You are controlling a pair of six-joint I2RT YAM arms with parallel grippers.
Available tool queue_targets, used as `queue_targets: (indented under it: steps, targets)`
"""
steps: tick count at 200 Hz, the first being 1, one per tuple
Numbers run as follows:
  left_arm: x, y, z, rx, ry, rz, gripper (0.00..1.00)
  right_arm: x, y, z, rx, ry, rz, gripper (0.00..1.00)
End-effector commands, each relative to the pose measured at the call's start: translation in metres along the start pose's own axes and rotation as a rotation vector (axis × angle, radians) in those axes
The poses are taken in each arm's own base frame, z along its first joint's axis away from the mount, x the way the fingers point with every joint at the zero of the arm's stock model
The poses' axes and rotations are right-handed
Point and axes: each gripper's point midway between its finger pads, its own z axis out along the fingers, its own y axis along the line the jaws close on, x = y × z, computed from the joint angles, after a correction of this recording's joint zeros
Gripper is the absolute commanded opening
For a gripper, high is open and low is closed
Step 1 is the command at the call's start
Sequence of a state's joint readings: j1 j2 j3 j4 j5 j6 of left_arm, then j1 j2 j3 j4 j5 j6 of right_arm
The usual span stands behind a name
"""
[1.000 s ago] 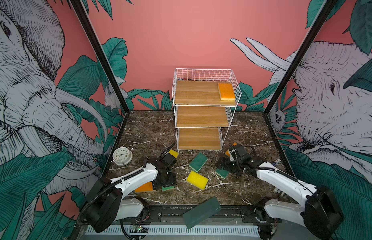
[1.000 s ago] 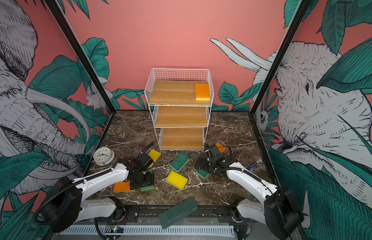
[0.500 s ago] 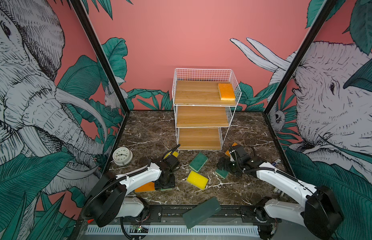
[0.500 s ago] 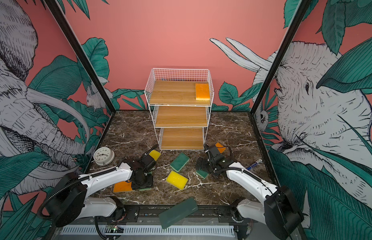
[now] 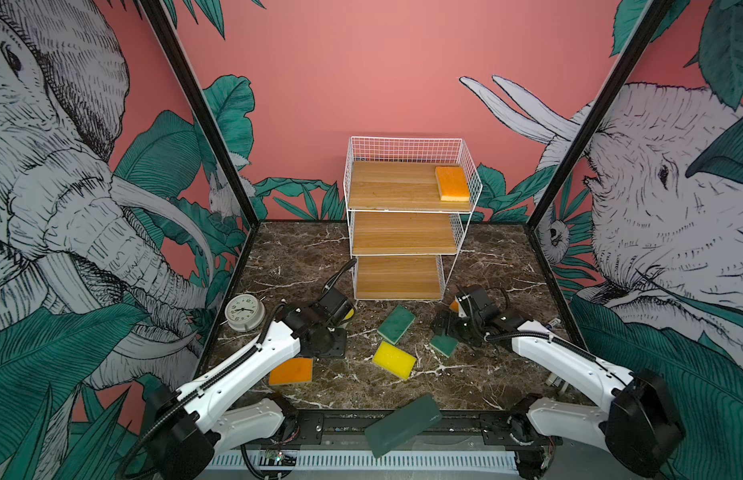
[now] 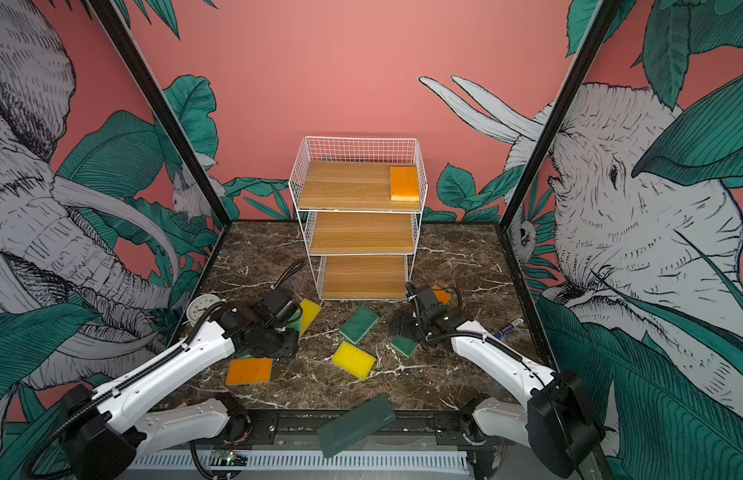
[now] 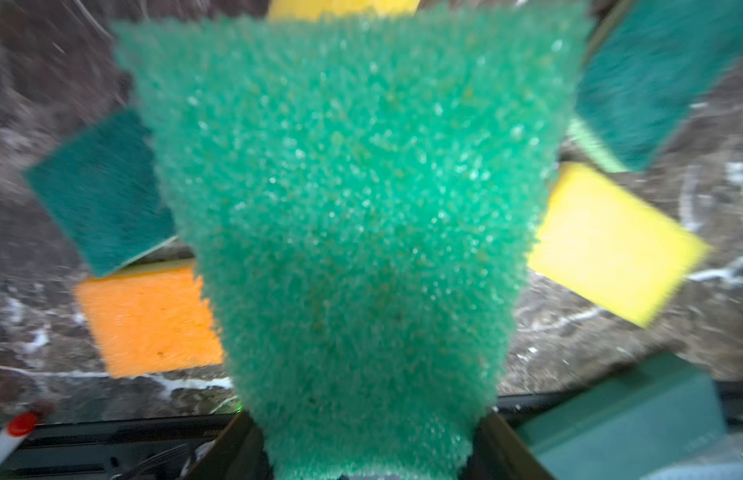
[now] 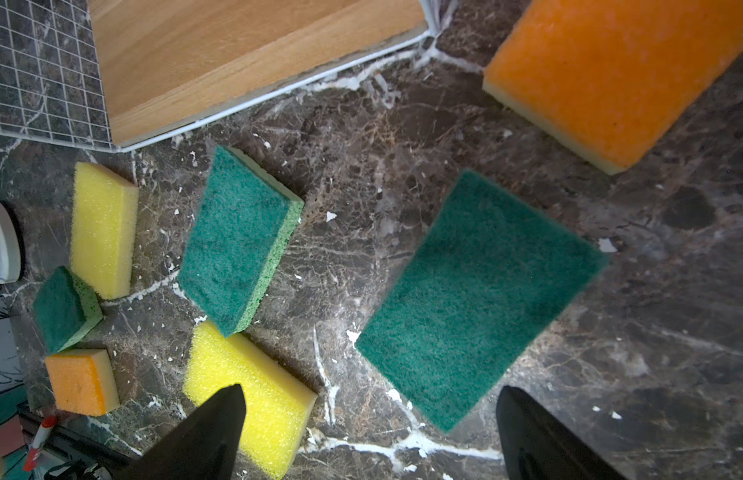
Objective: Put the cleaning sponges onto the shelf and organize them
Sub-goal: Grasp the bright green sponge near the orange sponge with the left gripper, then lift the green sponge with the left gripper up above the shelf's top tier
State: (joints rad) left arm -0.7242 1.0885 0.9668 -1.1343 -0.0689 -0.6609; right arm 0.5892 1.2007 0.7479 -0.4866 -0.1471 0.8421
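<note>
Marble tabletop (image 5: 295, 249) bare flanking shelf (image 5: 403, 235); left claw (image 5: 334, 338) grips green sponge (image 7: 353, 187), right claw (image 8: 370, 415) spread wide.

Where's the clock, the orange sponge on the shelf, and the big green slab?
alarm clock (image 5: 244, 311), in a top view, on its dial.
orange sponge (image 5: 453, 183) on the top board, in a top view, middle of its orange face.
dark green slab (image 5: 403, 424), in a top view, middle of its face.

Both arms stretch forward, wrists dipped low.
Left gripper (image 7: 367, 446) seems clamped on a green sponge (image 7: 353, 199); right gripper (image 8: 370, 392) hangs with jaws wide apart.
</note>
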Motion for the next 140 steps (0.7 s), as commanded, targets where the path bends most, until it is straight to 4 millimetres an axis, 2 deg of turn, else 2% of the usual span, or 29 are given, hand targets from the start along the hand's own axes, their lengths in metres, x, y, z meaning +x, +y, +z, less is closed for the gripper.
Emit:
queue_targets:
  steps: [1,87,140]
  targets:
    - [0.008,0.015,-0.033,-0.048,0.005,0.038,0.61,-0.002,0.005,-0.001,-0.012,-0.003,-0.016,0.97]
    - [-0.078,-0.025,-0.157,0.078,-0.315,0.185,0.61,-0.012,0.022,-0.006,-0.06,-0.015,-0.046,0.96]
    - [-0.137,-0.065,-0.213,0.152,-0.484,0.253,0.62,-0.015,0.029,-0.007,-0.08,-0.013,-0.077,0.95]
